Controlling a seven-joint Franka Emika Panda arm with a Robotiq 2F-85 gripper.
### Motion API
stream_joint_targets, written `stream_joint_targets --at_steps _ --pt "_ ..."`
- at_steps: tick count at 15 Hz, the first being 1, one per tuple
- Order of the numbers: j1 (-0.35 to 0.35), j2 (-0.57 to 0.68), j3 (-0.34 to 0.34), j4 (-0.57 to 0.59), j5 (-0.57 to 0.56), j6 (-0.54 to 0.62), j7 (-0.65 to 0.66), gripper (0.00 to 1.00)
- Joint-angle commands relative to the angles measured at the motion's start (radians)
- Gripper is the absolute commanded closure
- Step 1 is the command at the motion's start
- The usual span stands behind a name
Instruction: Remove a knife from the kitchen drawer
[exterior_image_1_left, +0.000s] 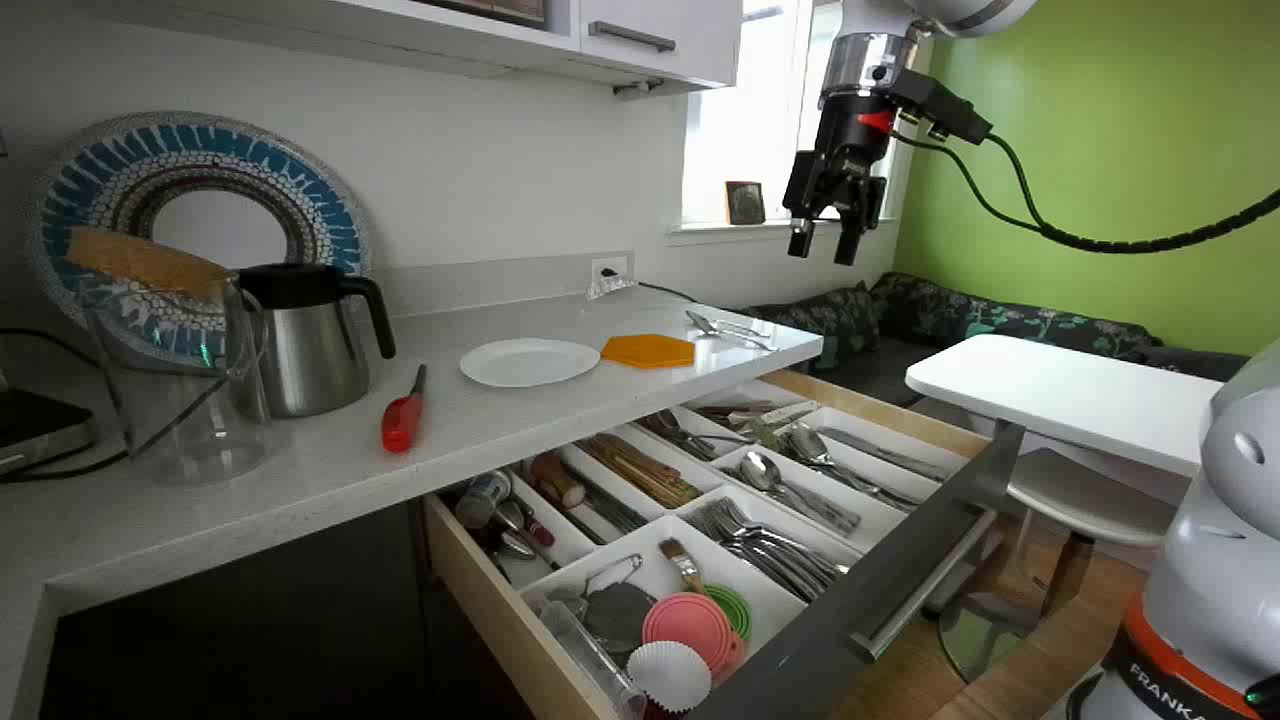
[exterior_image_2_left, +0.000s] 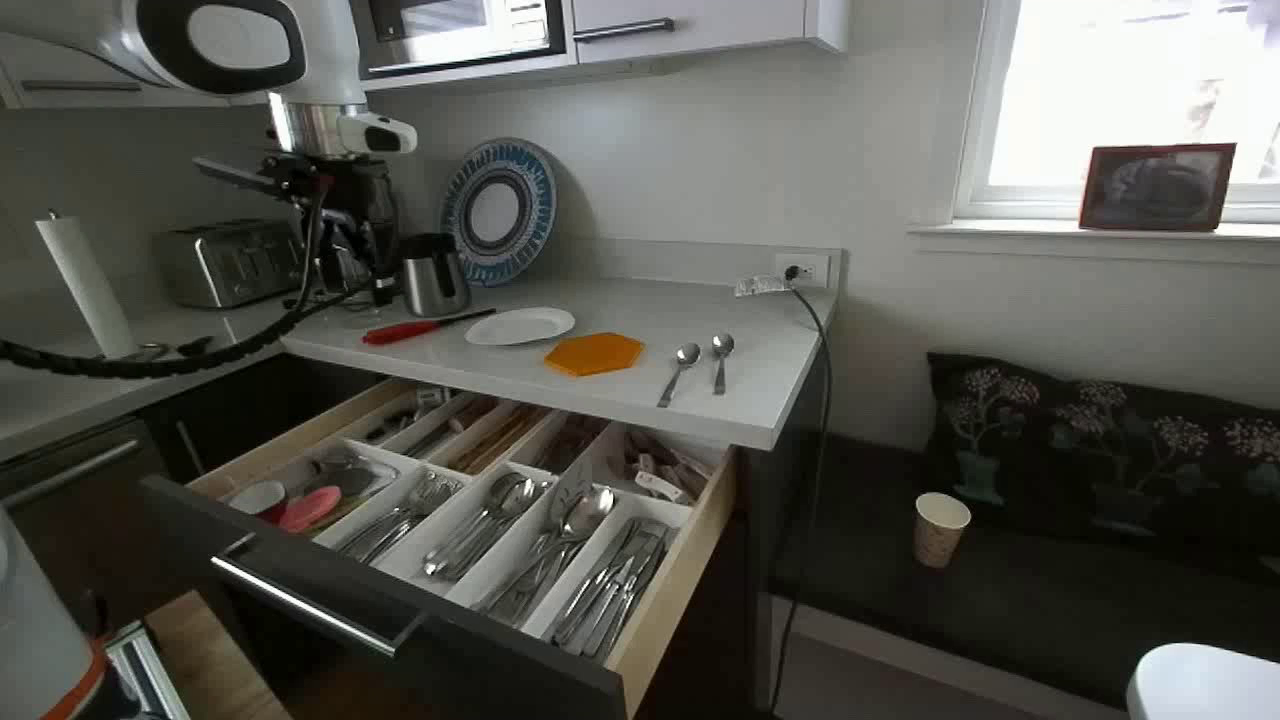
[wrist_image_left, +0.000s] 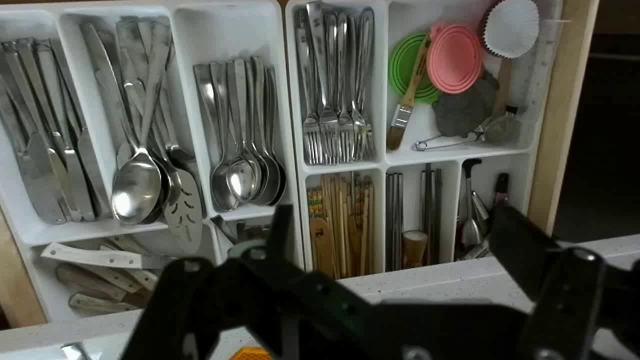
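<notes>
At the upper right of an exterior view, the gripper (exterior_image_1_left: 824, 246) is held high, its fingers (exterior_image_1_left: 848, 246) spread apart with nothing between them. The kitchen drawer (exterior_image_2_left: 460, 652) is pulled out at the lower left of an exterior view, and in the wrist view table knives (wrist_image_left: 57, 140) are bunched in the far-left compartment (wrist_image_left: 30, 25), with pale-handled knives (wrist_image_left: 97, 256) heaped at the lower left. If a table knife is sought, two could be pinched together, so tightly are they packed. If a pale-handled one is chosen, the counter edge (wrist_image_left: 425, 282), close beside that heap in the same view, could be struck during the descent
</notes>
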Motion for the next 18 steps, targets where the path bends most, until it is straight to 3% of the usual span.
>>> stream_joint_targets --at_steps 1,17,18 --pt "-0.011 0.001 0.008 0.002 0.005 -0.002 -0.005 0.0" --pt "-0.013 0.001 0.01 0.002 0.004 -0.002 -0.004 0.0" --pt "-0.025 -0.005 0.019 -0.017 -0.033 0.058 -0.013 0.0"
